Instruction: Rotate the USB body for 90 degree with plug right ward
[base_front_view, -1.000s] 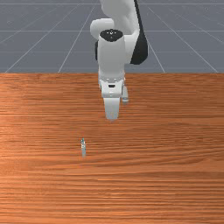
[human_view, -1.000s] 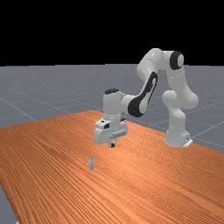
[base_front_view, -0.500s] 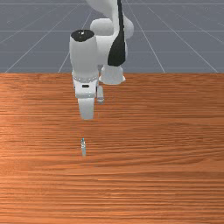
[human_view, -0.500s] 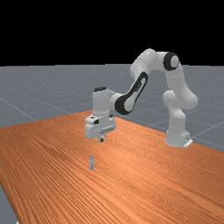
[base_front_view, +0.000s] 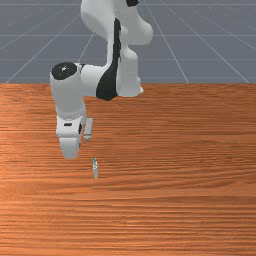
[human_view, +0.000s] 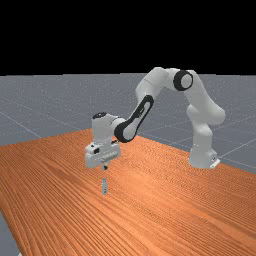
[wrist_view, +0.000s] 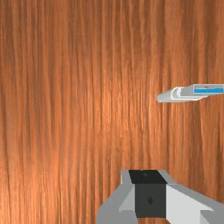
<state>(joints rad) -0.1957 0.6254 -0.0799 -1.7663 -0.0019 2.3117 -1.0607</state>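
Note:
In the front view, my gripper is above the table to the left of the USB body, a little farther back, with its fingertips hidden behind the hand. In the far view, the gripper is just above the top of the USB body, which stands upright on the wood as a thin grey-white piece. Its silver plug end with a blue inside faces up in the wrist view. The fingers of the gripper are together there, apart from the USB body, and hold nothing.
The orange-brown table lies under the hand and the USB body. In the far view, the arm's base stands at the table's right side, and the arm reaches over the wood from there.
My hand has moved a good way to the front view's left, past the USB body. Since half a second ago it has also come lower and nearer the front camera. The USB body has stayed put.

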